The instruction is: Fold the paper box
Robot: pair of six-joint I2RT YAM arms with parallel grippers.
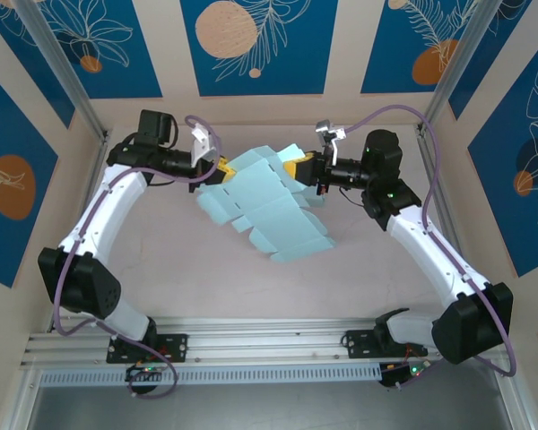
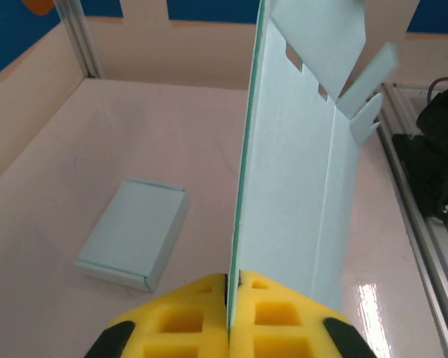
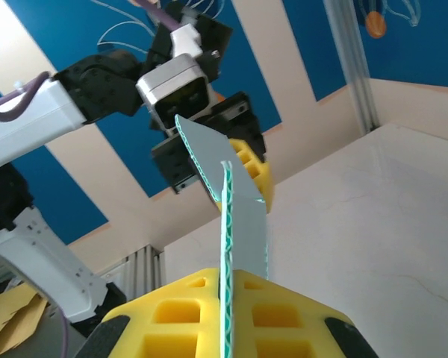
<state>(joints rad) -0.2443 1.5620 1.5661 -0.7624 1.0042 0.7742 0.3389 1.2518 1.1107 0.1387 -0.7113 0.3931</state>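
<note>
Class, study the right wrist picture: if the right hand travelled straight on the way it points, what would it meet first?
Likely the left hand, which faces it, shut on the far edge of the paper box that the right hand also grips. The box spans the gap between them; depth is unclear.

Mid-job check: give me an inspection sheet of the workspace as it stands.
Surface: pale table, glossy.
Job's things: flat light-blue box blank, raised off the table between both arms.
Clutter: closed light-blue box lying flat on table.
Grippers: left gripper shut on blank's edge; right gripper shut on opposite edge.
Cables: purple cables looped along each arm, apart from blank.
Surroundings: blue patterned wall panels; aluminium rail at near edge.
</note>
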